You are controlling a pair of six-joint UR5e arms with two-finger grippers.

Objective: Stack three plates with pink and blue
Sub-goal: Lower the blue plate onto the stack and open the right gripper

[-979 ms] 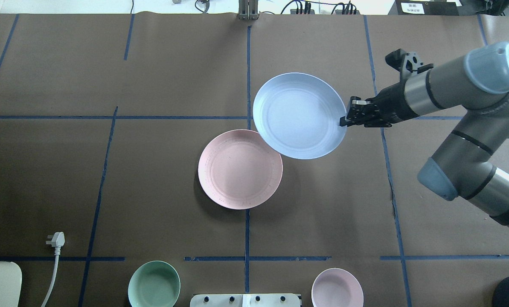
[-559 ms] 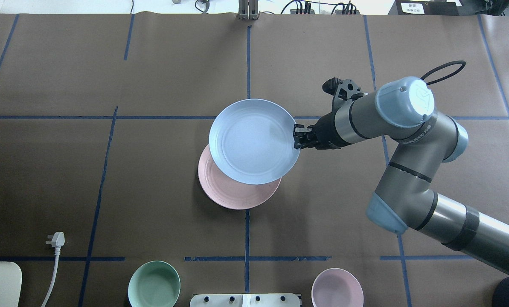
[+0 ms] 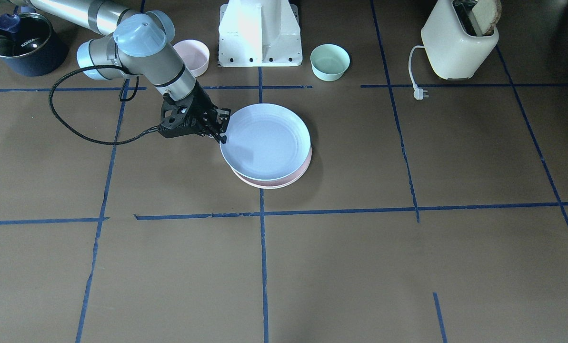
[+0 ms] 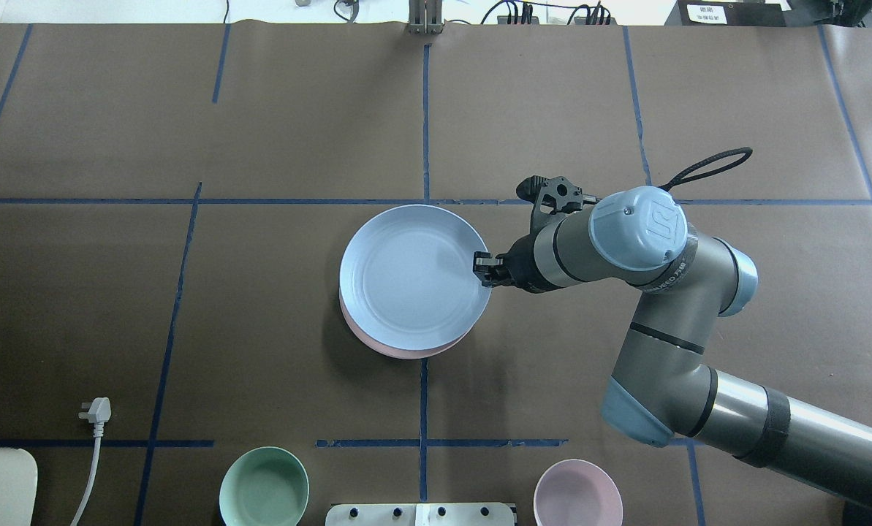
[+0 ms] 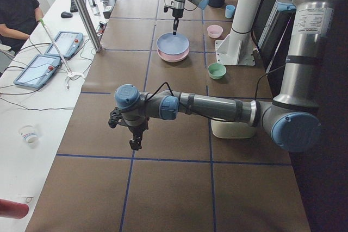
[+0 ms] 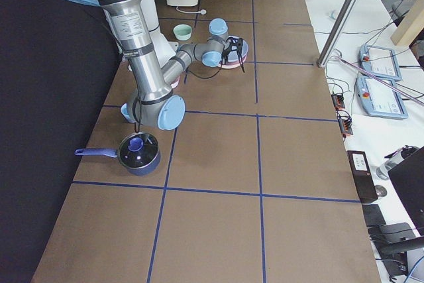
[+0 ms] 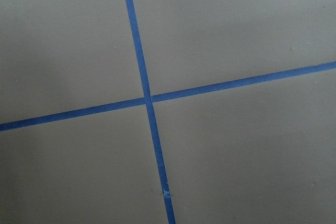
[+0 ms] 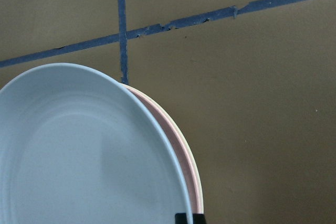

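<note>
The light blue plate (image 4: 406, 274) lies level right over the pale pink plate (image 4: 406, 353), of which only the near rim shows. I cannot tell whether they touch. In the front-facing view the blue plate (image 3: 264, 140) covers the pink plate (image 3: 291, 177), and a thin cream edge (image 3: 264, 186) shows under the pink. My right gripper (image 4: 483, 269) is shut on the blue plate's right rim; it also shows in the front-facing view (image 3: 222, 132). The right wrist view shows the blue plate (image 8: 79, 150) over the pink rim (image 8: 181, 153). My left gripper (image 5: 135, 140) hangs over bare table far from the plates; I cannot tell its state.
A mint-green bowl (image 4: 264, 487) and a small pink bowl (image 4: 578, 493) stand at the near edge beside the robot base (image 3: 260, 33). A cream toaster (image 3: 457, 38) with its plug (image 4: 96, 410) is on the left side. A dark pot (image 3: 24, 43) is on the right side.
My right gripper has carried the blue plate left, toward the robot and down. The plate has gone from beside the pink plate to covering almost all of it.
</note>
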